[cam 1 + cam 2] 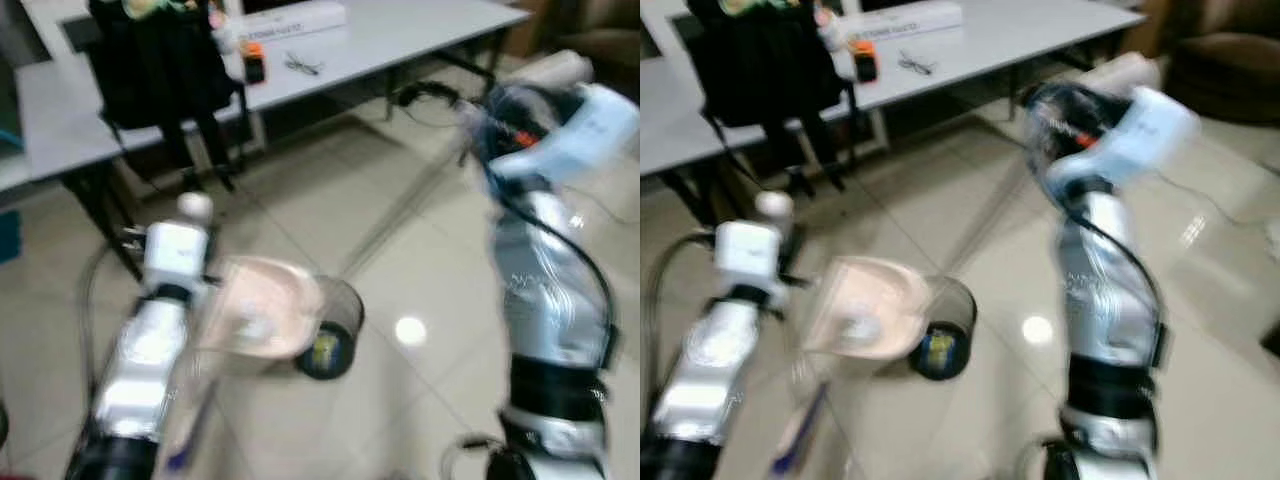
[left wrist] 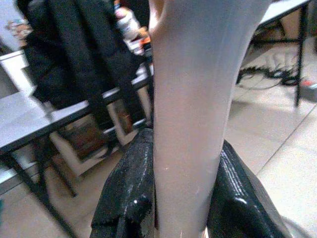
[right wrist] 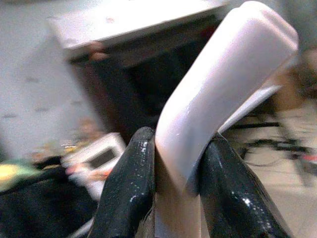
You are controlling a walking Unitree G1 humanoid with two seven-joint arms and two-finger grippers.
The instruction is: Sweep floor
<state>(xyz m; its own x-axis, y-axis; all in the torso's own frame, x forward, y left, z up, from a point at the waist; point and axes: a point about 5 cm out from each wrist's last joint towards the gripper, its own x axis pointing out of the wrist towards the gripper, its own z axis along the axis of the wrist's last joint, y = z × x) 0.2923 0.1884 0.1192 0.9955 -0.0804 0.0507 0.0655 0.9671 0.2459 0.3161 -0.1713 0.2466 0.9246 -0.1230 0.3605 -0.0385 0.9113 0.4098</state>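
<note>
My left gripper (image 2: 185, 148) is shut on the pale pink handle of a broom; the dustpan's pan hangs blurred over the tiled floor ahead of my left arm. My right gripper (image 3: 176, 144) is raised at the right and shut on the rounded pinkish-white top of the dustpan's handle (image 3: 218, 84). A faint blurred streak of the dustpan's stick (image 1: 400, 210) slants down from it toward the floor's middle. A black wastebasket stands upright on the floor, touching or just behind the dustpan's right edge.
A long grey table (image 1: 400, 30) stands ahead, with small items on top. A black bag or coat (image 1: 160, 60) hangs at its left part over a dark frame. Cables (image 2: 277, 77) lie under the table. Open tiles (image 1: 420, 280) spread to the right.
</note>
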